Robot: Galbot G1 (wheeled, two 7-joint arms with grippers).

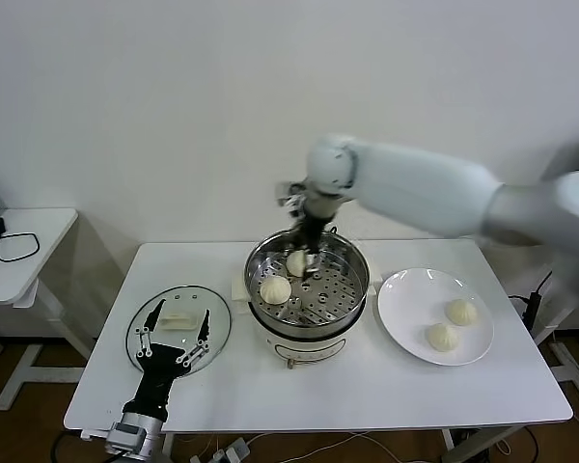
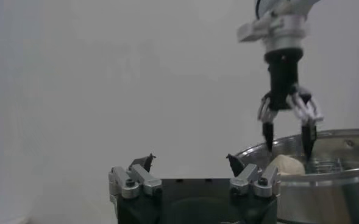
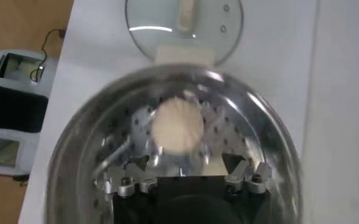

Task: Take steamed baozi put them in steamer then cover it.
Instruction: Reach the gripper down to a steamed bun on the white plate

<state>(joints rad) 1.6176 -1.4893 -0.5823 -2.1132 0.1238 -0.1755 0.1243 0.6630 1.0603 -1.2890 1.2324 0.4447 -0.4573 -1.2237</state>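
The steel steamer [image 1: 358,289] stands mid-table with two steamed baozi inside: one near its left wall [image 1: 275,288] and one [image 1: 296,262] directly under my right gripper [image 1: 307,253]. That gripper hangs open just above the basket, touching nothing. In the right wrist view a baozi [image 3: 177,125] lies on the perforated floor just beyond my open right gripper [image 3: 188,163]. Two more baozi [image 1: 460,311] [image 1: 443,337] rest on the white plate [image 1: 405,289]. My left gripper [image 1: 174,333] is open and empty, high above the table.
The lid lies flat at the table's front left with its cream handle [image 1: 179,319] up. A small side table [image 1: 24,251] with a cable stands farther left. From the left wrist view, the right gripper [image 2: 287,137] hangs over the steamer rim [image 2: 331,179].
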